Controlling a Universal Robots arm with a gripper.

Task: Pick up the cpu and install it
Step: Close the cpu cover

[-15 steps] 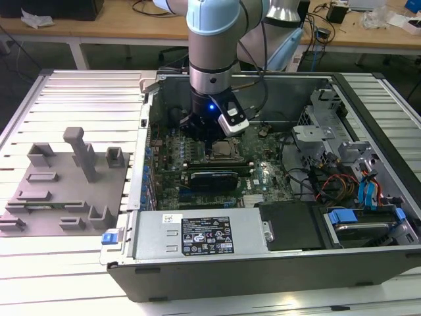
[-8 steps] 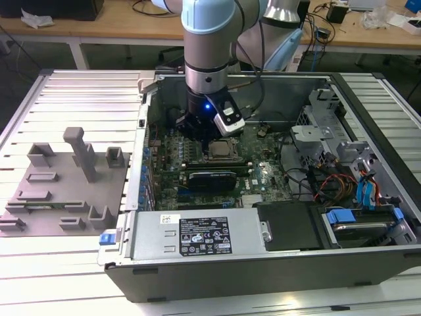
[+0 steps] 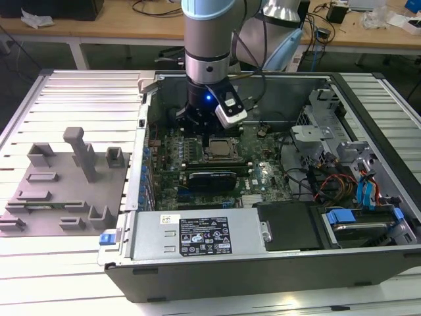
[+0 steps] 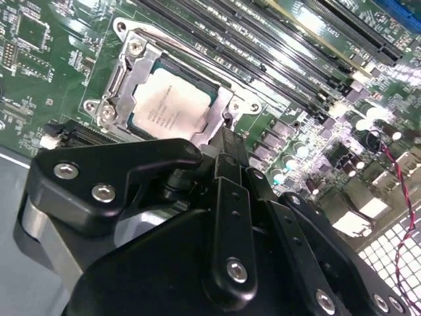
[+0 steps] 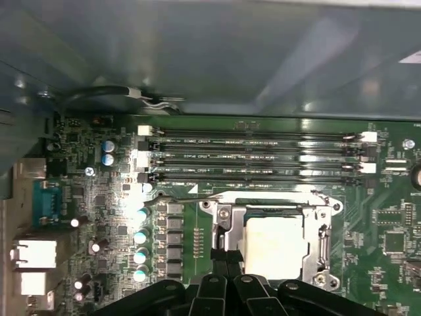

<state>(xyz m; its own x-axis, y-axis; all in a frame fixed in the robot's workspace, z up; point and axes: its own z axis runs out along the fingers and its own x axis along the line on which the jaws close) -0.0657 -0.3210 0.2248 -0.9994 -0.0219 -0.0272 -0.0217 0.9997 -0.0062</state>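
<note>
Cpu (image 4: 172, 99) lying in the socket (image 4: 123, 76) inside the pc case (image 3: 276, 270); gripper (image 4: 227, 139) just beside it, fingers pressed together.

The arm (image 3: 207, 39) hangs straight down, its gripper (image 5: 227, 253) closed (fingertips (image 5: 219, 260) touching side by side).

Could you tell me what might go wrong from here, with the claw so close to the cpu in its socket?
1. The claw hangs right at the edge of the socket frame; a slight drop could strike the frame or scrape the cpu.
2. I cannot tell whether the cpu lies fully flat; pressing down might damage it.
3. A sideways move could clip the nearby capacitors.
</note>
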